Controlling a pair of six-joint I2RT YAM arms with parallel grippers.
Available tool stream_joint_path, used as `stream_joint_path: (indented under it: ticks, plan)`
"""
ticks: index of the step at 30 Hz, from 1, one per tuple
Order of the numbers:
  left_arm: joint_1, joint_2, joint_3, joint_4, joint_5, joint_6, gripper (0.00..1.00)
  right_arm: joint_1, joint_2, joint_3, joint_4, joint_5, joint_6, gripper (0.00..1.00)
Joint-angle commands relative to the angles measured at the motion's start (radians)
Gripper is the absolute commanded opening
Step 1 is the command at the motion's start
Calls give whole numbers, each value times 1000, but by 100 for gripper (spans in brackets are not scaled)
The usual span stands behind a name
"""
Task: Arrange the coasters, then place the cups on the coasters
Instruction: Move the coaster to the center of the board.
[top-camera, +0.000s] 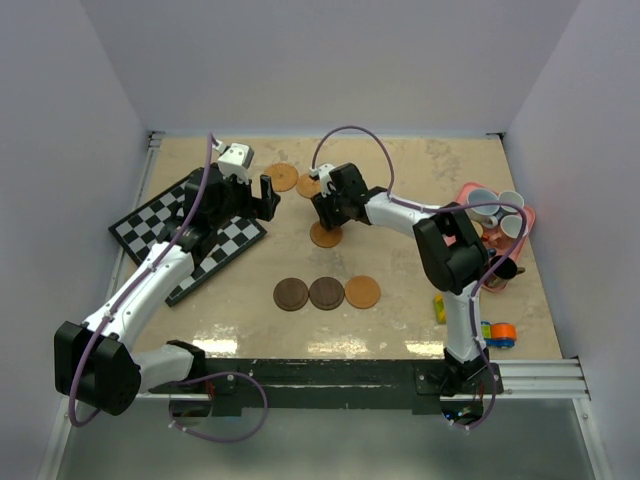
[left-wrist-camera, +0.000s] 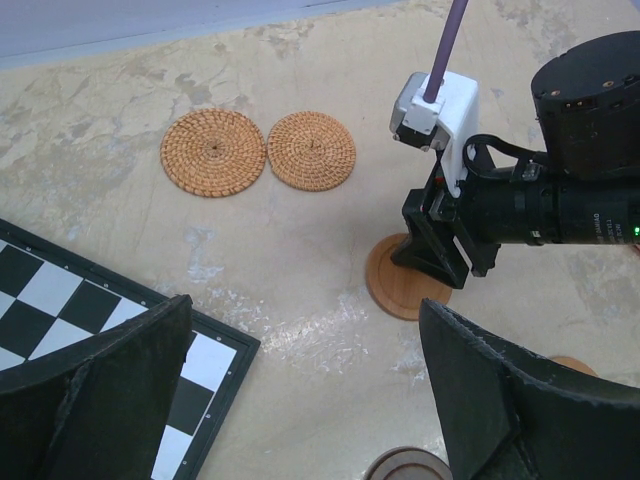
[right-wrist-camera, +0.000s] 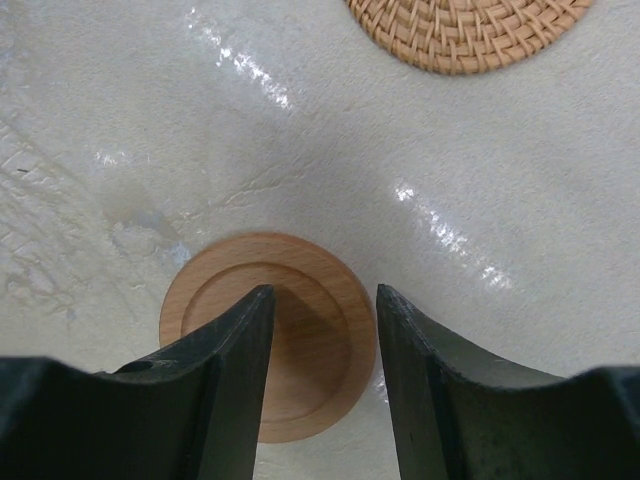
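A tan wooden coaster (right-wrist-camera: 215, 275) lies flat on the table, and my right gripper (right-wrist-camera: 323, 295) hangs over it, its jaws partly apart. One finger is over the disc's middle and the other stands at its right rim. From above, that coaster (top-camera: 326, 238) sits under the right gripper (top-camera: 325, 215). Two woven coasters (top-camera: 281, 177) (top-camera: 309, 185) lie behind it. In a row nearer the arms lie two dark brown coasters (top-camera: 291, 294) (top-camera: 326, 293) and a tan one (top-camera: 362, 292). Pale cups (top-camera: 483, 200) stand in the pink tray (top-camera: 470, 188). My left gripper (top-camera: 268, 198) is wide open and holds nothing.
A black-and-white checkerboard (top-camera: 190, 235) lies at the left, under my left arm. Small coloured objects (top-camera: 439, 308) (top-camera: 500, 333) sit near the right front edge. A dark cup (top-camera: 505, 270) stands by the tray's near side.
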Motion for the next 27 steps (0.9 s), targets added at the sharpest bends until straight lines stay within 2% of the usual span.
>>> stream_joint_path:
  ticks: [1, 11, 21, 27]
  plan:
    - [-5, -2, 6, 38, 16, -11, 100, 1, 13, -33, 68, -57, -37, 49]
    - [-5, -2, 6, 40, 17, -11, 100, 5, 14, -102, 97, -107, -28, 42]
    - [-5, 1, 4, 38, 11, -10, 100, 82, -3, -173, 183, -89, 87, 29]
    - [-5, 0, 6, 37, 5, -6, 100, 100, -13, -215, 237, -103, 132, 27]
